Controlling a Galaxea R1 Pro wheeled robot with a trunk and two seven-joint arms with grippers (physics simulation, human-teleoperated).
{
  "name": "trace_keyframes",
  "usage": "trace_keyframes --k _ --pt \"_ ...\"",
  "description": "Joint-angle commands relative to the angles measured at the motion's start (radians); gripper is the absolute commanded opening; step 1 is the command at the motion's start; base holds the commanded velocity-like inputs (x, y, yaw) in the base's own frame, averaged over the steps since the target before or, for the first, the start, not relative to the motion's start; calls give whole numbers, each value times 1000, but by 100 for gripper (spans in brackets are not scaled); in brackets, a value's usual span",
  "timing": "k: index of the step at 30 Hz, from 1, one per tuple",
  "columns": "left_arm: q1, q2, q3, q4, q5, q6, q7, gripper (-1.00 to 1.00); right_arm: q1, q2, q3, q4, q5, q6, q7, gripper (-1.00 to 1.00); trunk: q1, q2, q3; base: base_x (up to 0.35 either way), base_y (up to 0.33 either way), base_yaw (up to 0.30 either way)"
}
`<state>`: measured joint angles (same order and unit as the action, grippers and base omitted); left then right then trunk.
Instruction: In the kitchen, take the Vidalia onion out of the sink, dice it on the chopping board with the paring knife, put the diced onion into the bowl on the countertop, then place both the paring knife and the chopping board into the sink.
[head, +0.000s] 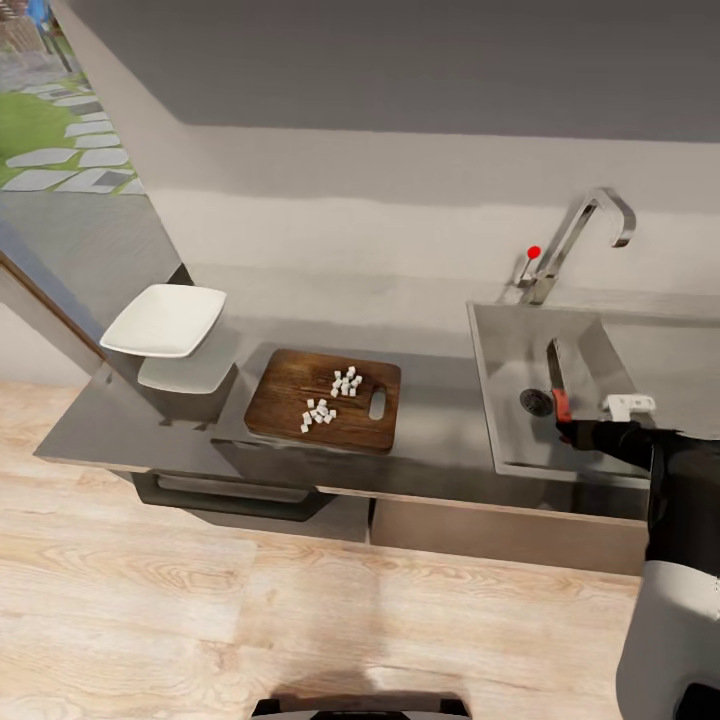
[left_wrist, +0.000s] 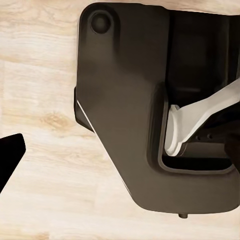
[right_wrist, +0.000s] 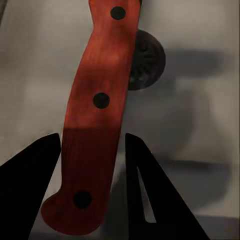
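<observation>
Item: my right end effector (right_wrist: 92, 165), fingers apart astride the paring knife (right_wrist: 95, 115) in the sink (head: 500, 330) near the drain's three o'clock; best withdrawn straight upward.

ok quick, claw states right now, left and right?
Left claw: cannot be told; its wrist view shows the robot's base over the floor.
Right claw: open, fingers apart either side of the paring knife handle, over the sink.

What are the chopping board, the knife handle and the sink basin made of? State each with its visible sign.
The chopping board looks like brown wood, with grain streaks. The paring knife handle looks like red-stained wood or resin, faintly mottled, with dark rivets. The sink looks like matte grey steel, with soft reflections.
</observation>
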<state>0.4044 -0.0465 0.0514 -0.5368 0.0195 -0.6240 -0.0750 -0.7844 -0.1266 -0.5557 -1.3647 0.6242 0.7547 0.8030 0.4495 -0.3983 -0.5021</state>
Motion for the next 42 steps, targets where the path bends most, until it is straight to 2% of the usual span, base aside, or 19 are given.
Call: trace_keyframes --k 1,4,10,30,31,39,42 --pt "1 -1 5 -2 2 0 -8 100 -1 2 -1 18 9 -11 -7 -100 1 -2 -1 1 -1 0" --pt "1 -1 5 -2 2 0 -8 100 -2 8 0 88 8 -39 -50 -100 1 -2 -1 0 0 0" --pt "1 -1 5 -2 2 0 -8 100 -1 10 0 160 7 -121 -98 -100 1 -2 -1 0 0 0" --pt "1 -1 5 -2 2 0 -7 100 -2 9 0 167 4 -132 -105 -100 1 -2 -1 80 0 0" --pt "1 -1 5 -2 2 0 -8 100 -2 9 0 167 4 -132 -105 100 1 -2 -1 3 0 0" --pt "1 -1 5 -2 2 0 -8 100 -1 8 0 166 4 -132 -102 100 1 -2 -1 0 0 0" --pt "1 -1 5 -2 2 0 -7 100 -1 8 -1 139 5 -131 -102 100 1 -2 -1 0 0 0"
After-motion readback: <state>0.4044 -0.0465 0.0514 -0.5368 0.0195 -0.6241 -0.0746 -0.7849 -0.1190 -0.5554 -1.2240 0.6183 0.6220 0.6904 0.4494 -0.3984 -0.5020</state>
